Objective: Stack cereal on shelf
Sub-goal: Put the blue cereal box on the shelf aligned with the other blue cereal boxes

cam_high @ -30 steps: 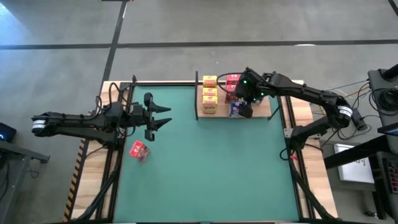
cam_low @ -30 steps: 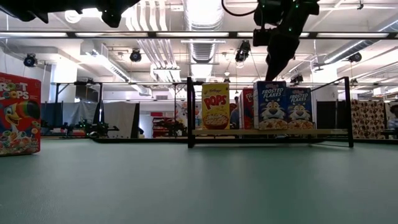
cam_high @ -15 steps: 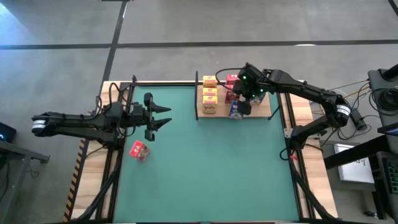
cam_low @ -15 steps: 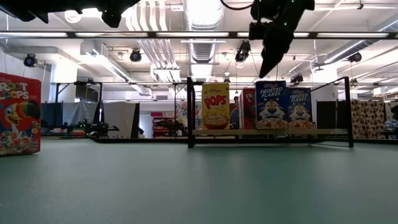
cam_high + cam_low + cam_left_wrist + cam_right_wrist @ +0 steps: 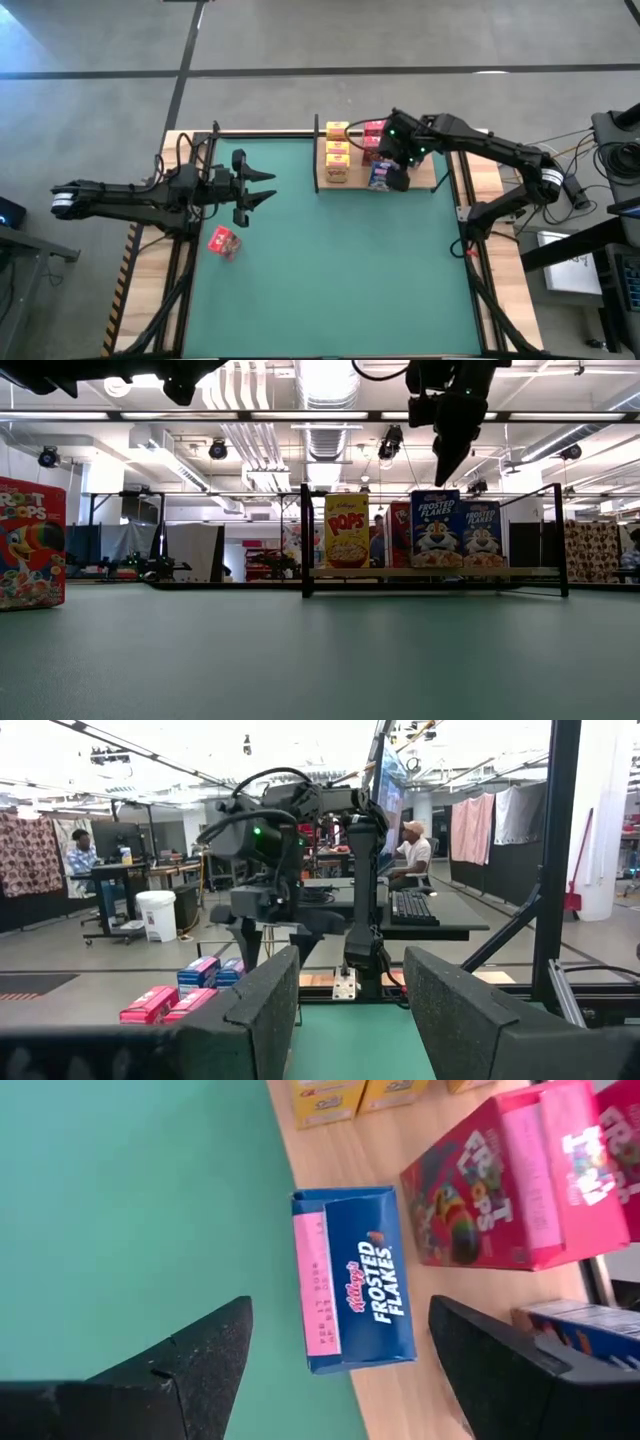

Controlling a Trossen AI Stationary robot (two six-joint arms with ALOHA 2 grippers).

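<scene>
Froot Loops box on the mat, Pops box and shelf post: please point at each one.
Froot Loops box (image 5: 30, 542), low view, printed front.
Pops box (image 5: 346, 531), low view, yellow front.
Shelf post (image 5: 305, 540), low view, middle of the black upright.

Yellow boxes (image 5: 337, 152), red boxes (image 5: 374, 130) and blue boxes (image 5: 380, 177) stand on my wooden shelf (image 5: 430, 172). One red box (image 5: 223, 242) lies alone on the green mat.

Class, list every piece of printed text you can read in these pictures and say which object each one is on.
"FROSTED FLAKES": the two blue boxes on the shelf; one also reads "Kellogg's" from the right wrist.
"POPS": yellow box on the shelf.
"ROOT OOPS", cut off by the picture's edge: red box on the green mat.
Lettering on the pink boxes is only partly readable; small print on the blue box's pink strip is too small.
</scene>
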